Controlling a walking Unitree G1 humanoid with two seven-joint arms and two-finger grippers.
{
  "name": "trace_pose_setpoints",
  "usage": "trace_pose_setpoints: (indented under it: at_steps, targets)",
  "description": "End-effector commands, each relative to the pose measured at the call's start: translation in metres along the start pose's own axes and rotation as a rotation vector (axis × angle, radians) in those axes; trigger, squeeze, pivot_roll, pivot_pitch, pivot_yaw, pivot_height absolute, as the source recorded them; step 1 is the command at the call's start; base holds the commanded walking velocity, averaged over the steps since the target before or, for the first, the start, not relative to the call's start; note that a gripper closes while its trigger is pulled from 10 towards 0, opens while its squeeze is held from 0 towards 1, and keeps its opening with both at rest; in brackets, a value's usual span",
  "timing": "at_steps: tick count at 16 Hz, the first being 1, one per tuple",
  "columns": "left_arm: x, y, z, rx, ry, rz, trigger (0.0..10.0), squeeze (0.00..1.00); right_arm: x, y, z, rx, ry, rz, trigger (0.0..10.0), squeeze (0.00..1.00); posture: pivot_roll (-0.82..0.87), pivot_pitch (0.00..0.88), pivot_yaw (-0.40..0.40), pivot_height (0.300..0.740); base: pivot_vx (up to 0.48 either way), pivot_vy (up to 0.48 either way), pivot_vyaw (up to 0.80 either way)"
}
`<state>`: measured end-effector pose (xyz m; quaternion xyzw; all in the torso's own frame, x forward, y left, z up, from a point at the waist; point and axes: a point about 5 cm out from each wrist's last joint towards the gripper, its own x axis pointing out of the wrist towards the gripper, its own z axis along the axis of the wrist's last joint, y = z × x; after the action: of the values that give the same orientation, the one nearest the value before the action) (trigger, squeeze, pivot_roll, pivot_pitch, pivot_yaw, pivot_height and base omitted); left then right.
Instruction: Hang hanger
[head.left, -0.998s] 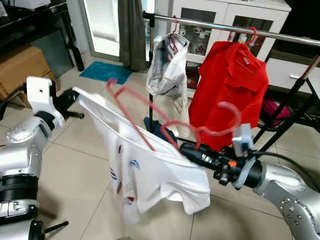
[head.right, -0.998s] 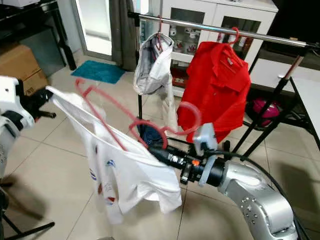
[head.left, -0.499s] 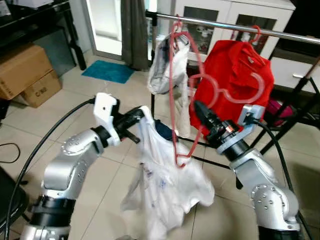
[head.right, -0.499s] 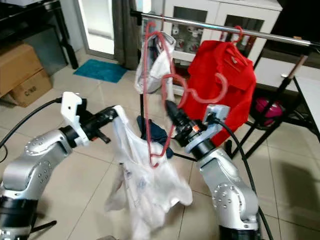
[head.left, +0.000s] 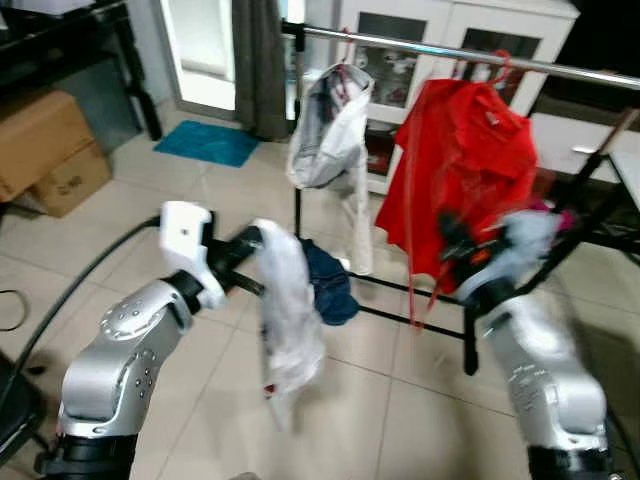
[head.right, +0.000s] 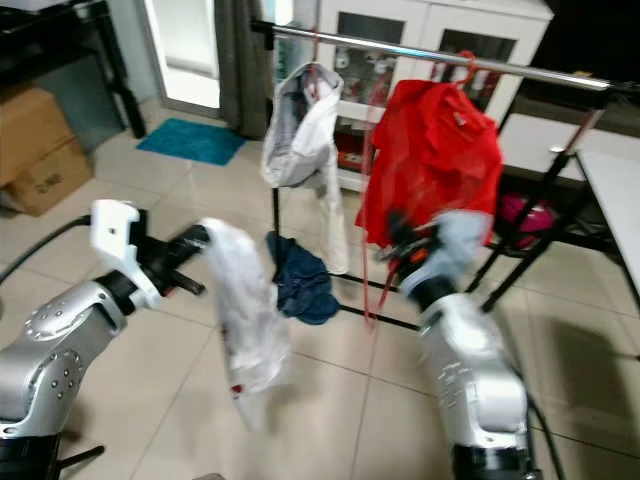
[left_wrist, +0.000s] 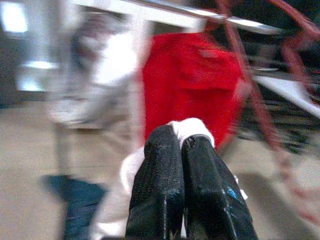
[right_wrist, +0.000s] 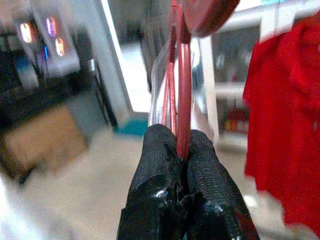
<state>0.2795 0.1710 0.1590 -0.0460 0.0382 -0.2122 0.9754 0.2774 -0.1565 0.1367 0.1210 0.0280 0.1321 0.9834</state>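
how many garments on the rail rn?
2 on the rail: a grey-white garment near its left end, a red shirt right of it. The white shirt held by the left gripper isn't hung.

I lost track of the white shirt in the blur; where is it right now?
In the left eye view the white shirt hangs limp from the shut left pincer, left of centre, above the tiled floor and beside the dark blue garment below the rack.

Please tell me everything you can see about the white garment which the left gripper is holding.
The white garment is thin, crumpled cloth with small coloured marks, blurred here. It hangs limp, bunched into a narrow drape above the tiled floor, in front of the clothes rack. The left gripper pinches its upper end between shut fingers.
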Motion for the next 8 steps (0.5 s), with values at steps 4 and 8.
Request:
trace_pose_setpoints:
  at_steps: [4, 8]
  targets:
    - [-0.012, -0.004, -0.022, 0.026, 0.065, 0.207, 10.0, 0.00, -0.016, -0.007, -0.024, -0.073, 0.146, -0.122, 10.0, 0.00, -0.06, 0.000, -0.081, 0.727, 0.000, 0.000, -0.34]
    - [-0.005, -0.013, -0.026, -0.004, 0.033, 0.256, 10.0, 0.00, -0.020, -0.006, -0.012, 0.152, 0.027, -0.177, 10.0, 0.00, -0.08, 0.004, -0.062, 0.727, 0.000, 0.000, -0.80]
